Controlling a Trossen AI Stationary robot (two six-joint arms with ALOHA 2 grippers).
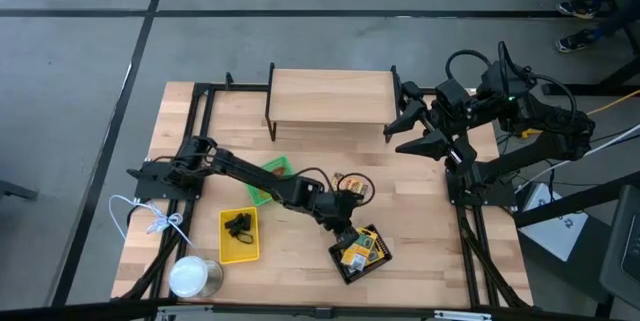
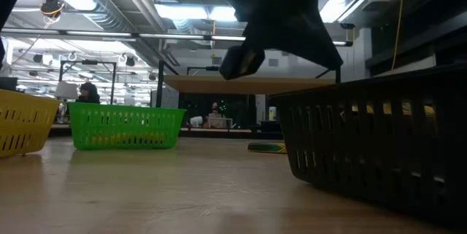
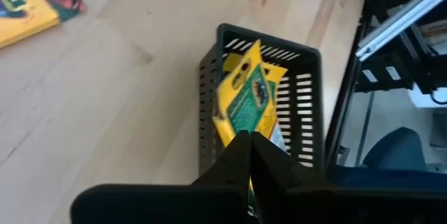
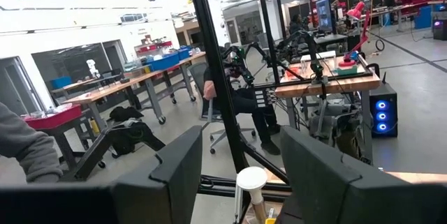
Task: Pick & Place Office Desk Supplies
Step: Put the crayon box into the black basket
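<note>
Hardly any print is readable from here. A yellow box (image 3: 17,8) lying on the bench shows big green letters at its edge, cut off, so no word can be made out. The box (image 3: 246,105) standing in the black tray (image 3: 307,105) has a green printed panel on yellow, too blurred to read. From above, the boxes in that tray show only specks of colour. Nothing else carries legible text, numbers or signs.

Pale wood table (image 1: 420,231), plastic mesh tray (image 1: 372,259) (seemingly matt)
</note>
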